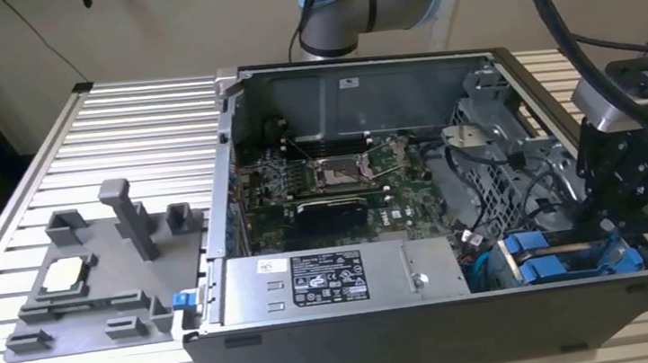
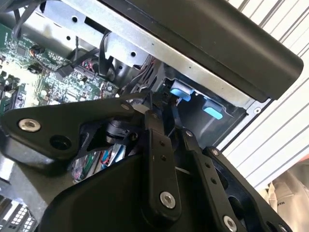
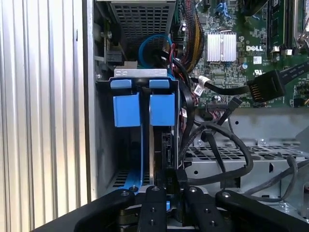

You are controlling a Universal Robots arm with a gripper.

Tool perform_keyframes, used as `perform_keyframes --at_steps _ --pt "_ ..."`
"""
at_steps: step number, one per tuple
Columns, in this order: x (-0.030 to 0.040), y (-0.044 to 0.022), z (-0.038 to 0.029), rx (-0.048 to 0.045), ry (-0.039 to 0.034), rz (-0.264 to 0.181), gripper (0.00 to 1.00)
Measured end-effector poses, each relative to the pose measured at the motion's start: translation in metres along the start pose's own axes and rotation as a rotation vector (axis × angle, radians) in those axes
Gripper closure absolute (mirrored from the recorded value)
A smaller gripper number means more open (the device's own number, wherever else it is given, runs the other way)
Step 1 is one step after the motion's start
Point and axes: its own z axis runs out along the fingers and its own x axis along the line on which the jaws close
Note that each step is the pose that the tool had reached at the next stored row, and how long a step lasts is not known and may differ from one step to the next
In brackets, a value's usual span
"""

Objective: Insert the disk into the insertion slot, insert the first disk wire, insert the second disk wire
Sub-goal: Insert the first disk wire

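Observation:
One blue-framed drive stands beside an empty slot in the grey drive cage [image 3: 104, 145] at the exterior view's lower right corner of the open computer case. The disk [image 3: 161, 110] is seated in the insertion slot [image 3: 164, 77], the one farther from the case wall; the exterior view shows its blue frame [image 1: 525, 243]. My gripper [image 3: 170, 186] hangs over the cage [image 1: 610, 228], shut on the black plug of a disk wire [image 3: 176, 175] held against the disk's black rear edge. The wire loops away as a thick black cable [image 3: 244, 150]. In the second wrist view the fingertips [image 2: 153, 112] meet just before the blue tabs.
A second black flat plug [image 3: 265, 86] hangs loose over the motherboard [image 1: 336, 176]. The power supply [image 1: 328, 280] borders the cage. Tangled cables [image 1: 476, 188] cross the case's middle. A grey fixture [image 1: 99, 277] holding a processor chip sits on the slatted table at the exterior view's left.

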Motion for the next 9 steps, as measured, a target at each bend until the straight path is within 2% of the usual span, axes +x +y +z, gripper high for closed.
perform_keyframes --at_steps 1,2,9 --pt "0.0 0.0 -0.0003 -0.0001 0.0 0.0 0.8" --pt "-0.0001 0.0001 -0.001 -0.0002 0.0006 0.0 0.73" --pt "-0.0003 0.0003 -0.0089 -0.0015 0.001 0.0 0.73"
